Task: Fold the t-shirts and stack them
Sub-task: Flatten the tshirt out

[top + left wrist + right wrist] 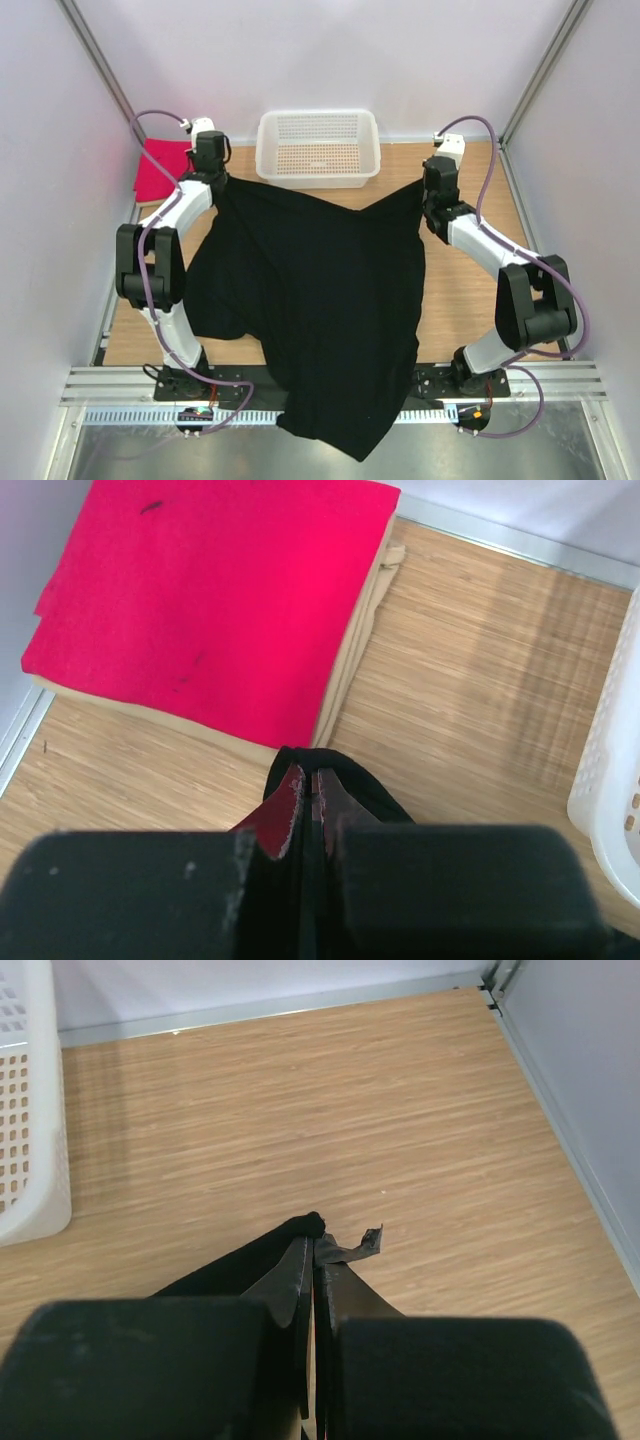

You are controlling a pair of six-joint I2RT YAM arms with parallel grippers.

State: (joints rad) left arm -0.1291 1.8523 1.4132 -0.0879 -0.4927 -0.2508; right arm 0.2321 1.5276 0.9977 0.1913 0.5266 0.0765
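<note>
In left pincer [306,780], right pincer [312,1250]: black t-shirt [320,300]

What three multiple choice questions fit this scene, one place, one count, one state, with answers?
1. Where is the pink-red t-shirt? A. far right corner; B. folded on the beige t-shirt, far left; C. off the near edge.
2. How many shirts lie in the basket? A. none; B. one; C. two.
3. The left gripper and right gripper are? A. both open; B. one shut; C. both shut on the black t-shirt.
B, pink-red lies atop beige; A, its mesh floor is bare; C, black cloth sits pinched in both.
</note>
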